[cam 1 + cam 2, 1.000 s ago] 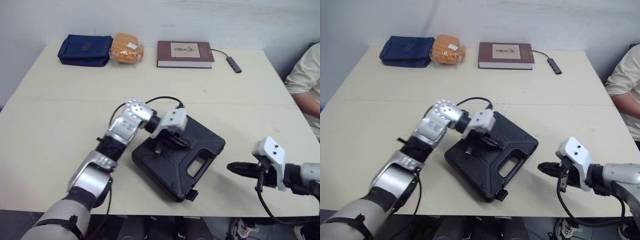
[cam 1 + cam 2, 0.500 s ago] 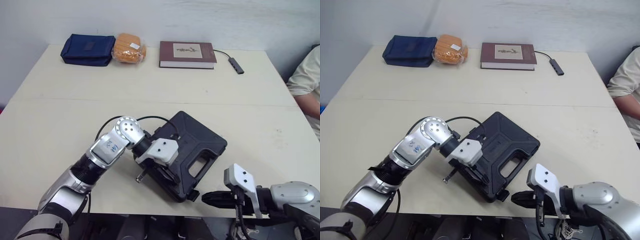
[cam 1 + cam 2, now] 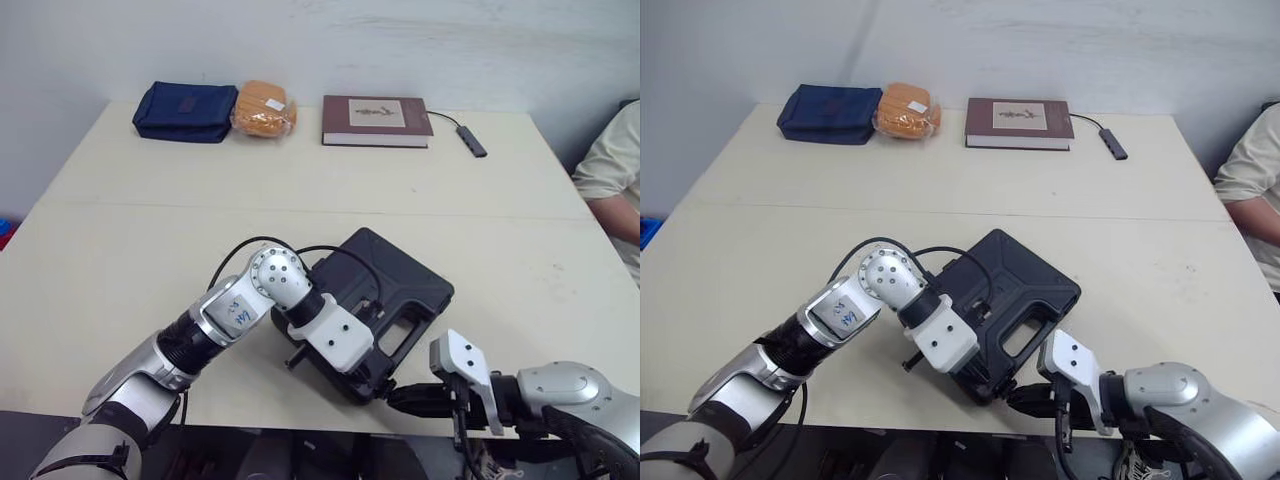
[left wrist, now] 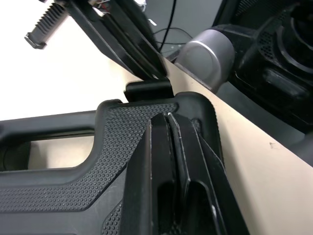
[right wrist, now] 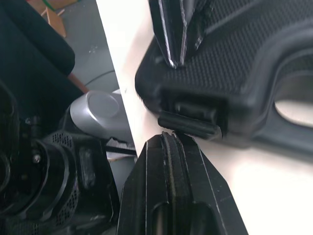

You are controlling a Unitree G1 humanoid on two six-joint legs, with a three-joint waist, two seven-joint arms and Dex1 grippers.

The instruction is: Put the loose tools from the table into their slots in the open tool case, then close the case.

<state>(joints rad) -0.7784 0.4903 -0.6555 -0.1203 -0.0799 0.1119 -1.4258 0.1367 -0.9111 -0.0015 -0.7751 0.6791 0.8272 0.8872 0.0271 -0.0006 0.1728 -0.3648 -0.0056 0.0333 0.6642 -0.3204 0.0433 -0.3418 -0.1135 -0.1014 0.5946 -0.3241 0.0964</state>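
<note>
The black tool case [image 3: 400,285] lies closed on the table, close to the front edge, with its handle cut-out facing me. My left gripper [image 3: 374,360] is shut and empty, its fingertips [image 4: 168,117] resting on the lid's near corner just behind the front latch [image 4: 148,89]. From beyond the table's front edge my right gripper [image 3: 393,397] reaches in, also shut and empty. Its tip [image 5: 167,137] sits right against the hanging latch [image 5: 188,125]. No loose tools lie on the table.
At the far side lie a blue pouch [image 3: 186,111], an orange packet [image 3: 264,108], a brown book [image 3: 376,119] and a small cable adapter [image 3: 470,140]. A person's sleeve [image 3: 610,160] shows at the right edge. The case sits very near the table's front edge [image 3: 300,425].
My left gripper moved from over the middle of the lid onto the near corner by the latch. My right gripper closed in from the right up to the latch. The camera also shifted.
</note>
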